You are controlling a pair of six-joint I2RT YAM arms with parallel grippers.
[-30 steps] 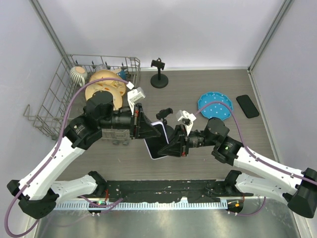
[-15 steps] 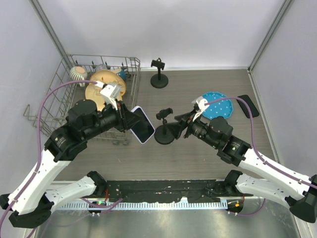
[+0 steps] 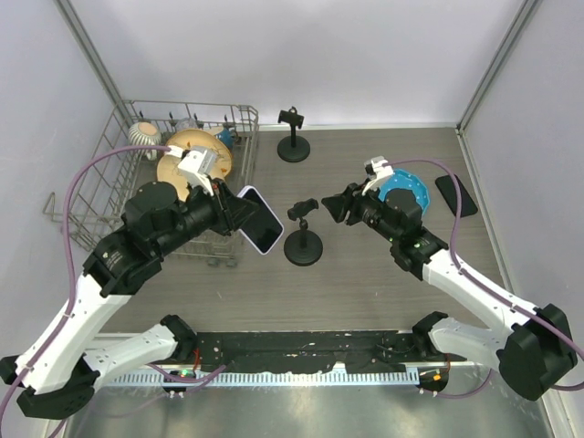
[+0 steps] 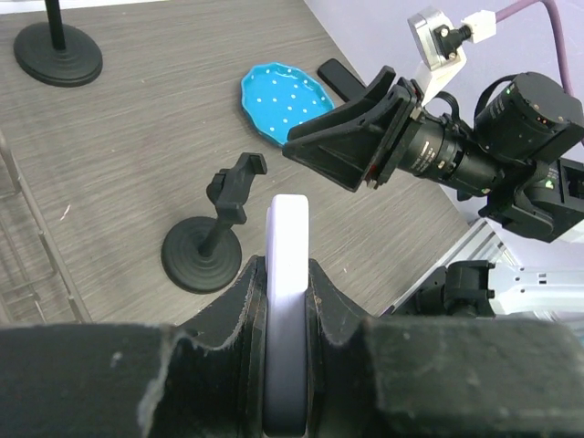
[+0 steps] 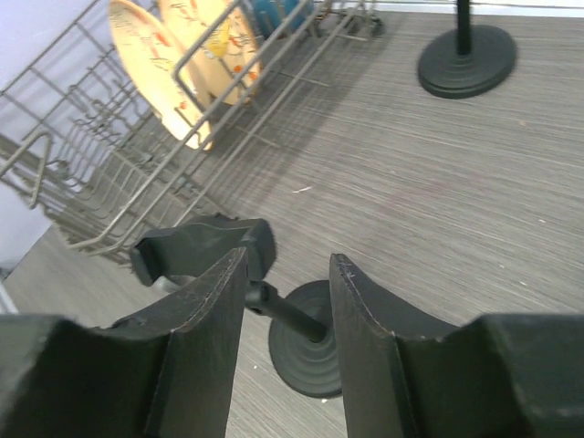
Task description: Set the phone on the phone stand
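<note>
Grey table (image 3: 383, 292) is bearing stand (image 3: 303, 245) and rack (image 3: 96, 196). Left hand (image 3: 239, 208) is gripping phone (image 3: 261, 222); right hand (image 3: 331, 208) is gaping near stand.

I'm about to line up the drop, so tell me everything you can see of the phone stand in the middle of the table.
The phone stand is matte black and plastic-looking, with a round stepped base, a thin post and a small clamp head on top. It stands on the grey wood-grain table, empty. The open right gripper sits just right of the clamp head, apparently not touching. The phone, in the left gripper, is to its left, apart.
</note>
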